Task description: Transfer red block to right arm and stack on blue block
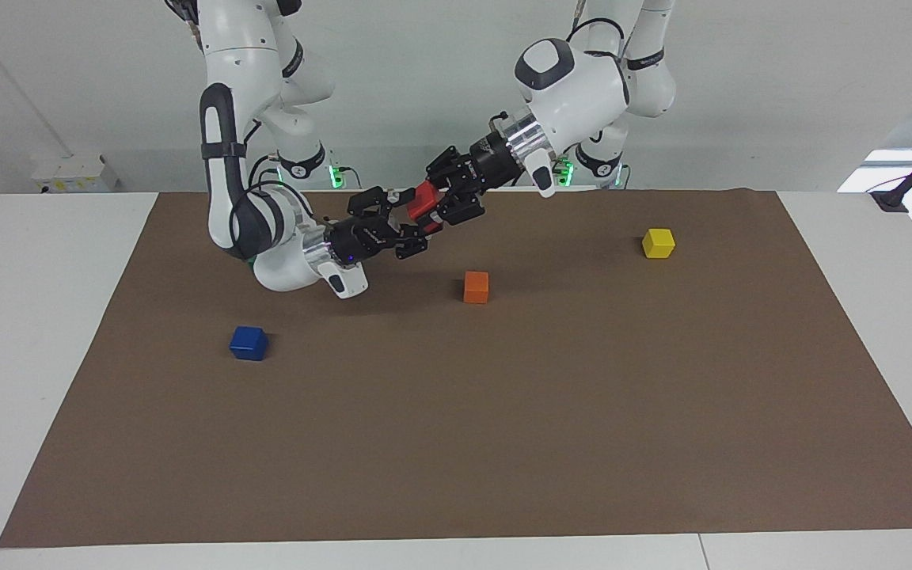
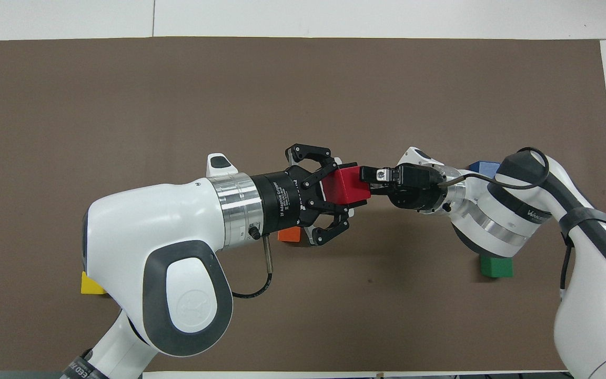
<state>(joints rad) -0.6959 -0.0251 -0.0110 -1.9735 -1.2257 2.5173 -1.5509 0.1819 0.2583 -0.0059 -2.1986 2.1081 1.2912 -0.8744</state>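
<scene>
The left gripper [image 1: 434, 207] grips the red block [image 1: 425, 199] above the mat [image 1: 503, 443]; the right gripper [image 1: 404, 223] straddles it, grasp unclear.

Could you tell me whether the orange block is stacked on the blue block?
No, the orange block sits alone on the mat, well apart from the blue block.

White wall [image 1: 424, 71]; brown mat [image 1: 503, 435] on white table [image 1: 28, 356].

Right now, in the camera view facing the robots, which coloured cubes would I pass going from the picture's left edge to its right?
First the blue block → red block, held up in the air → orange cube → yellow cube.
</scene>
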